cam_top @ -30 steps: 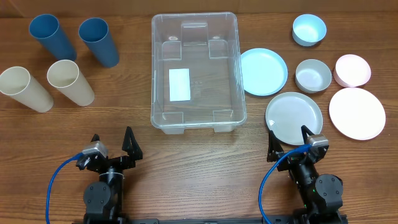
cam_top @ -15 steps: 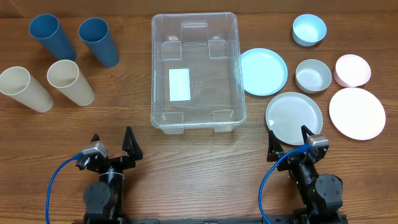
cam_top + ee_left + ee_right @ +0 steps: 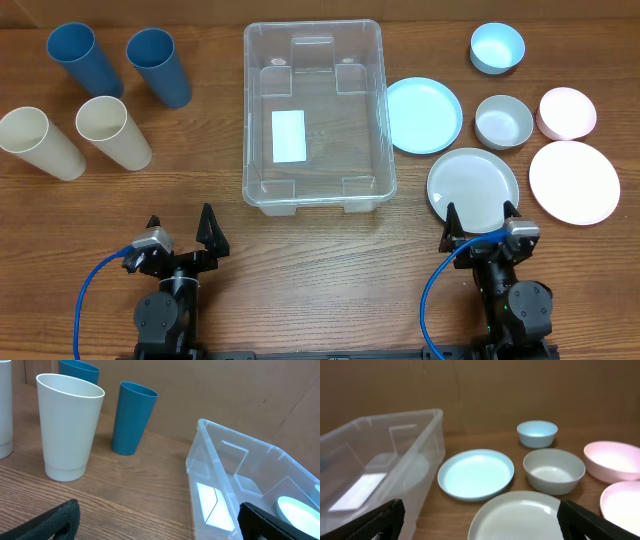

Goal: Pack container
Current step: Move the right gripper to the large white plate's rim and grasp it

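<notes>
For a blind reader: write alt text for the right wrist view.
A clear plastic bin sits at left on a wooden table. Right of it are a light blue plate, a grey bowl, a blue bowl, a pink bowl and a grey plate.

We found bare table (image 3: 300, 250) open along the near side of the container (image 3: 313, 115), whose open top stood unobstructed. A grey plate (image 3: 473, 185) lay directly ahead of the right gripper (image 3: 481, 216), with a blue plate (image 3: 423, 115), a pale pink plate (image 3: 574, 182) and three bowls (image 3: 503, 121) crowding behind. Two cream cups (image 3: 113, 130) and two blue cups (image 3: 158, 66) stood upright far left, well apart from the left gripper (image 3: 181, 220).
</notes>
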